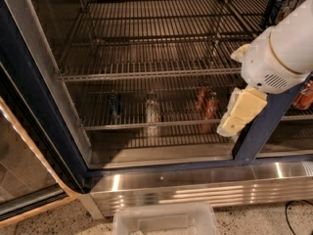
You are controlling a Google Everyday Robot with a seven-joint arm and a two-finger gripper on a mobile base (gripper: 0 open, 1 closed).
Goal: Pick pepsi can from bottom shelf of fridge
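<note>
The reach is the step in hand, and no grasp has begun. The gripper (239, 114) hangs at the right of the fridge (195, 185) opening, in front of the dark blue post, and it is spread fully open. The pepsi can (114, 104) stands upright at the left of the bottom shelf (146, 126), well apart from the gripper, with 1 clear bottle (152, 110) and the red cans (206, 104) between them. The next move likely calls for a leftward sweep, then a low entry over the front rail.
</note>
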